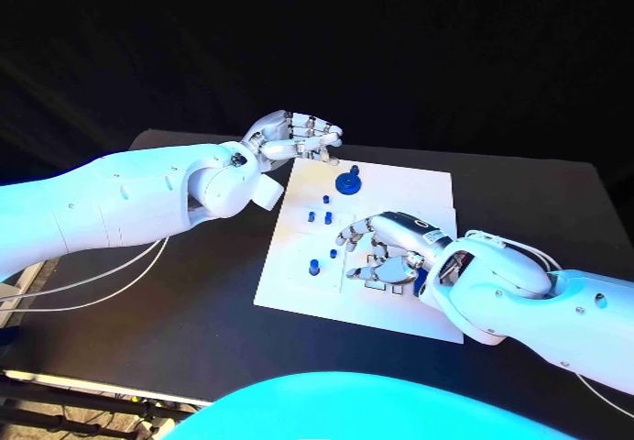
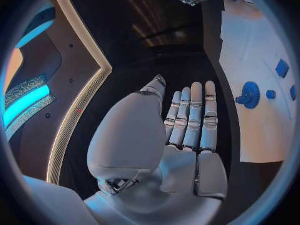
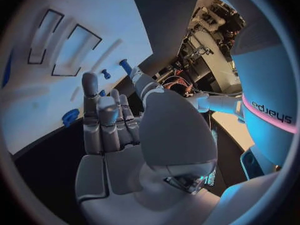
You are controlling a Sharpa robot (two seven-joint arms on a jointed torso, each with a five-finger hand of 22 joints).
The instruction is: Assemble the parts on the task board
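From the head view, the left robot hand [image 1: 296,136] hovers at the far edge of the task board [image 1: 409,197], fingers curled with nothing visibly in them. The right robot hand [image 1: 383,249] is raised well above the board's near half, just beside the small blue parts [image 1: 314,217]; a careless sweep could topple them.

In the left wrist view, that hand's fingers [image 2: 190,116] lie straight and together, empty, with the blue gear [image 2: 251,95] nearby.

The right wrist view shows fingers [image 3: 103,120] loosely together, empty, near blue pegs [image 3: 125,66]; a misjudged reach might knock them.
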